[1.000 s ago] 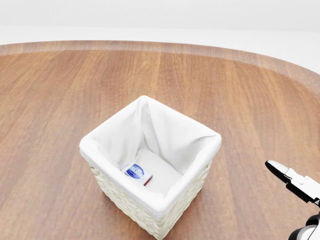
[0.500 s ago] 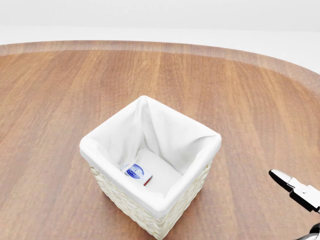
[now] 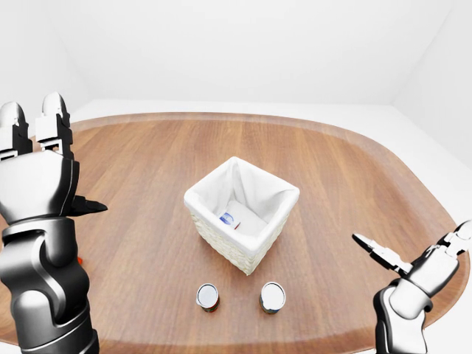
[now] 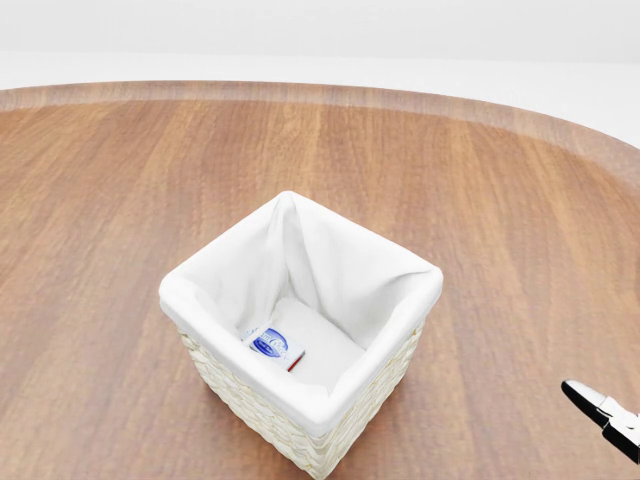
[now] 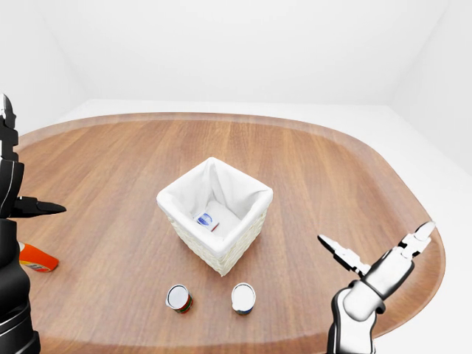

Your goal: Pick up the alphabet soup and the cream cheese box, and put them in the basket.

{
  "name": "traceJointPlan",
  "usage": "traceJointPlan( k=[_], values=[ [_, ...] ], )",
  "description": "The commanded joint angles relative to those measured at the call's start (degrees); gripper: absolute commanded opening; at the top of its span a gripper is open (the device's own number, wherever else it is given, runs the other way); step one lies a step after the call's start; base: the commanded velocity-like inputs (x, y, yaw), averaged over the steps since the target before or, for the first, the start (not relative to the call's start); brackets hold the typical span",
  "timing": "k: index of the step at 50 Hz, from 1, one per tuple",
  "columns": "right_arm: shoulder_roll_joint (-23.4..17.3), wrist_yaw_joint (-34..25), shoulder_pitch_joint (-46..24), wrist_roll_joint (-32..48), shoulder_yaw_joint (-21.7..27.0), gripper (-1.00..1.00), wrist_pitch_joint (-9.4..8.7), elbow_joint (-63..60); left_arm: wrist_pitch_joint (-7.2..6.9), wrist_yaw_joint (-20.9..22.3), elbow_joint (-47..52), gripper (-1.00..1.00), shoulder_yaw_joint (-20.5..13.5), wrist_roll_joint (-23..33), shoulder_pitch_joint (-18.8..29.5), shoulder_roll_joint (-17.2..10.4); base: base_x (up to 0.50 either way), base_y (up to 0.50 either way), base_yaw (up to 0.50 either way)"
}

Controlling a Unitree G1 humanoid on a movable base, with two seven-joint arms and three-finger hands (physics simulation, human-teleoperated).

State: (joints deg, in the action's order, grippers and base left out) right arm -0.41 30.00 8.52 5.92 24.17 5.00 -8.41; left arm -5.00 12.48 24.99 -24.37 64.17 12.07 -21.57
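In the left-eye view our left robot hand (image 3: pixel 37 158) is raised at the left edge, fingers spread and empty. Our right robot hand (image 3: pixel 413 258) hangs low at the right, fingers splayed, holding nothing. The basket (image 3: pixel 214 198) sits mid-tabletop (image 3: pixel 147 162) with the cream cheese box (image 3: pixel 228 218) already inside. Two cans (image 3: pixel 208 296) stand just below it; we cannot tell which is the soup.

In the head view the right robot hand's fingertip (image 4: pixel 600 407) has sunk toward the bottom-right corner over the last second, so we judge it is retreating after a drop, with the soup still to fetch.

In the right-eye view an orange object (image 5: pixel 37 258) lies at the far left. The wood-grain tabletop is rounded; the walls are plain white.
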Motion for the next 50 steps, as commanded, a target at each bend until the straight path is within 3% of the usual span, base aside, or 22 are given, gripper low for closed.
traceJointPlan(
  k=[1, 12, 32, 34, 45, 50],
  values=[
    [2.36, 0.00, 4.75, 0.17, 1.95, 1.00, 0.00, -1.78, 0.00, -0.10, 0.06, 1.00, 0.32, -1.26, 0.01, -0.62, 0.00, 0.00, 0.00],
    [4.64, 0.00, 7.79, -0.14, 4.96, 1.00, 0.00, -1.28, 0.00, -0.11, -0.10, 1.00, 0.45, -0.97, -0.02, -0.53, 0.00, 0.00, 0.00],
    [9.95, -3.57, 13.00, 4.67, 5.01, 1.00, 0.00, 0.11, 0.00, -0.80, -0.82, 1.00, 0.58, -1.03, -0.13, -0.40, 0.00, 0.00, 0.00],
    [9.93, -0.14, 12.64, 8.65, 5.48, 1.00, 0.00, 1.87, 0.00, -0.66, -0.62, 1.00, 0.55, -1.00, -0.19, -0.42, 0.00, 0.00, 0.00],
    [9.33, 0.00, 14.36, 11.77, 3.12, 1.00, 0.00, 6.50, 0.00, -0.37, -0.38, 1.00, 0.45, -0.92, -0.23, -0.40, 0.00, 0.00, 0.00],
    [9.44, 0.00, 14.80, 9.69, 2.72, 1.00, 0.00, 6.45, 0.00, -0.36, -0.34, 1.00, 0.42, -0.94, -0.20, -0.42, 0.00, 0.00, 0.00]
  ],
)
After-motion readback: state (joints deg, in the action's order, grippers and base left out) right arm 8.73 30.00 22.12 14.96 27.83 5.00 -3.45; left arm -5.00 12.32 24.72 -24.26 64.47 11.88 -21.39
